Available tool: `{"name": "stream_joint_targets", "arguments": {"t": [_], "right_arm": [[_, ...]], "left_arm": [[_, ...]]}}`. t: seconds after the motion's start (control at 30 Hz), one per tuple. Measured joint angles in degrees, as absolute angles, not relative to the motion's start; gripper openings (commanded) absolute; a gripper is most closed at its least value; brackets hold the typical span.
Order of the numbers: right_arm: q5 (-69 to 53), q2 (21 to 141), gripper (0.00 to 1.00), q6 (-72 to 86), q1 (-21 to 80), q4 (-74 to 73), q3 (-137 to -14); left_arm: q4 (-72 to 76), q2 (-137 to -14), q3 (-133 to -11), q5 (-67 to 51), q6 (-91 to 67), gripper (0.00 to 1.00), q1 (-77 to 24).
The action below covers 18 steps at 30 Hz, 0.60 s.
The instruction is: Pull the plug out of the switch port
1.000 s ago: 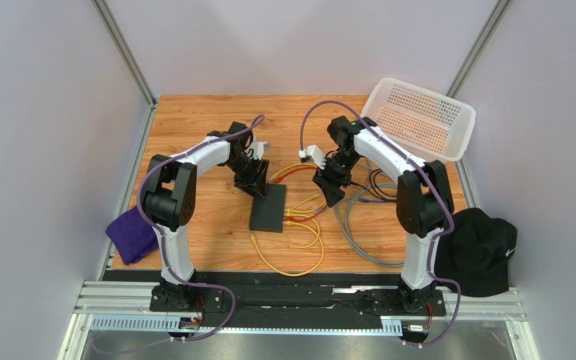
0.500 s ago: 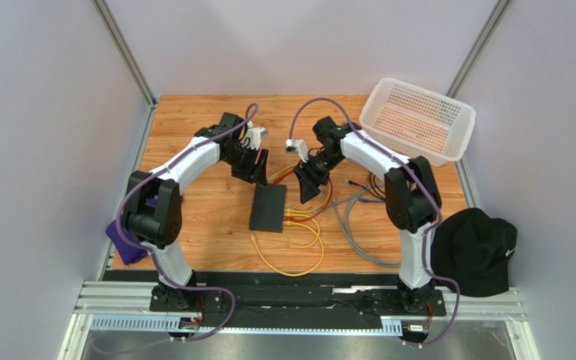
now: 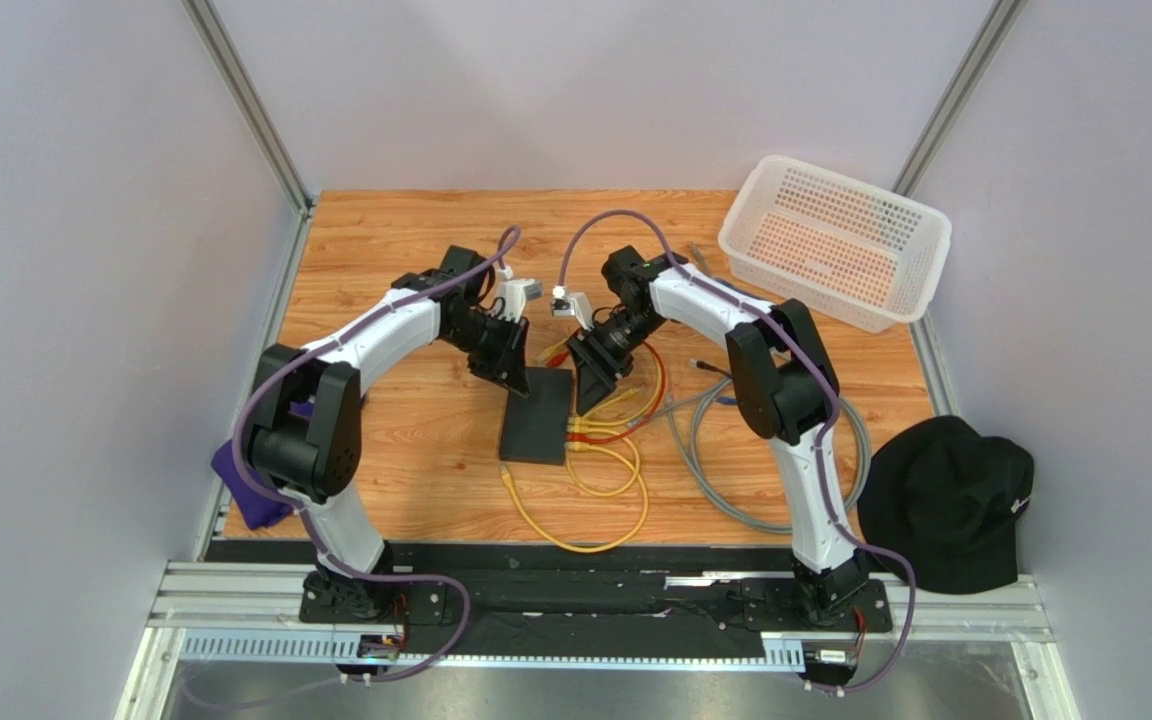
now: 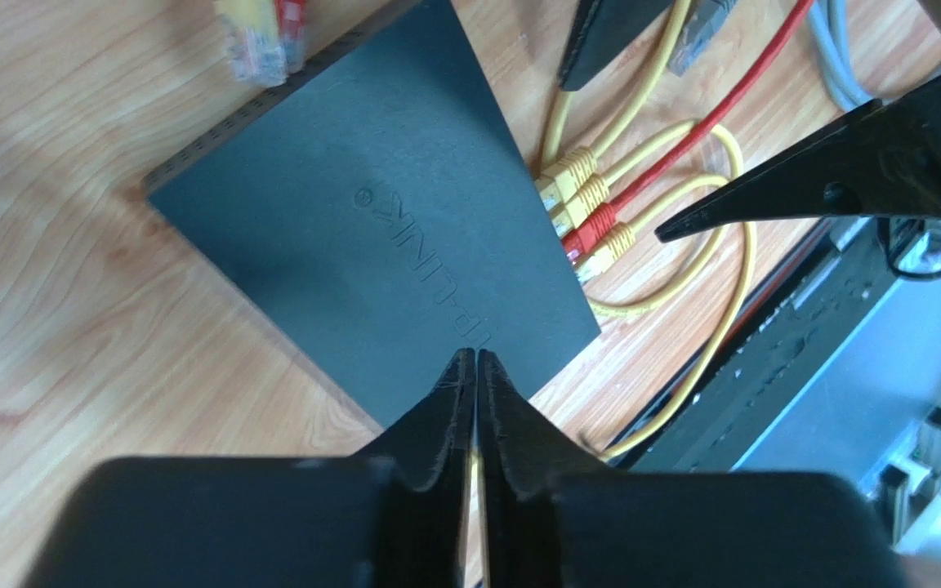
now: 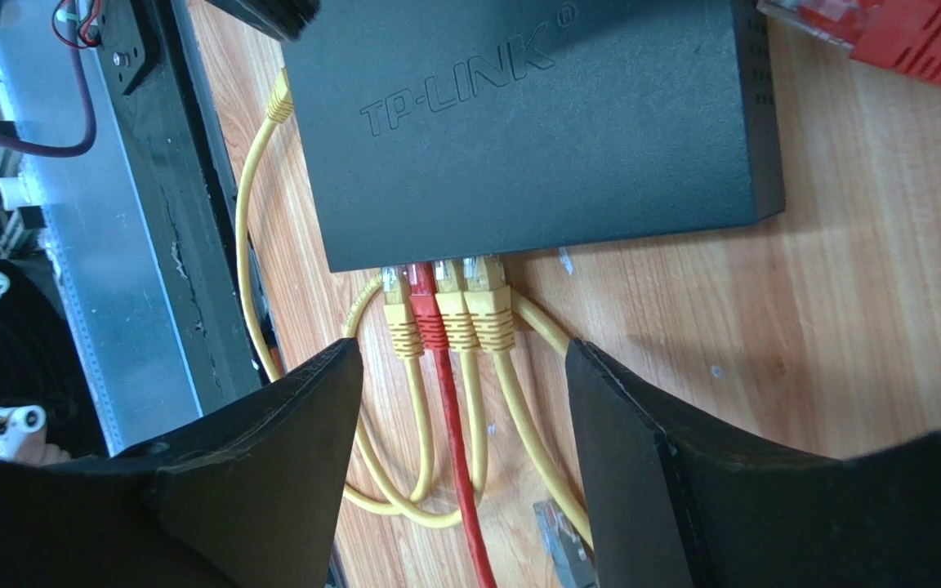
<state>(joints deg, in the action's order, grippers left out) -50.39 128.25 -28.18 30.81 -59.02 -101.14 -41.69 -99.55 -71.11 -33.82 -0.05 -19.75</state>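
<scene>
Wooden tabletop [image 3: 387, 240] bears the switch [image 3: 536, 417]; spread right hand [image 5: 461, 355] faces its plugs [image 5: 445, 306], closed left hand [image 4: 476, 361] seemingly just above.

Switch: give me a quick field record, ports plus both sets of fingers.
switch: lying flat, lettering up
plugged in: three yellow plugs, one red plug
left fingers: shut, nothing between them, tips over the switch's edge
right fingers: open, plug row between them, nothing gripped

Illumination: bright, diffuse, from overhead. Shadows on the table [image 3: 387, 255]: soft, short. The switch [image 4: 365, 233] shows faint sheen; loose plug [image 4: 261, 37] is out of focus.
</scene>
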Motion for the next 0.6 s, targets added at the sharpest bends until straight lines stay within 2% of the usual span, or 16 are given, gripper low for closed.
{"name": "stream_joint_targets", "arguments": {"t": [0.33, 0.6], "right_arm": [[-52.69, 133.05, 0.65, -27.68, 31.48, -59.81, -102.96], [-54.54, 135.15, 0.57, -26.85, 31.62, -60.01, -105.06]], "left_arm": [[-42.22, -110.24, -74.22, -35.83, -0.05, 0.0, -20.1], [-44.29, -111.83, -77.19, -32.95, -1.91, 0.0, -20.16]]}}
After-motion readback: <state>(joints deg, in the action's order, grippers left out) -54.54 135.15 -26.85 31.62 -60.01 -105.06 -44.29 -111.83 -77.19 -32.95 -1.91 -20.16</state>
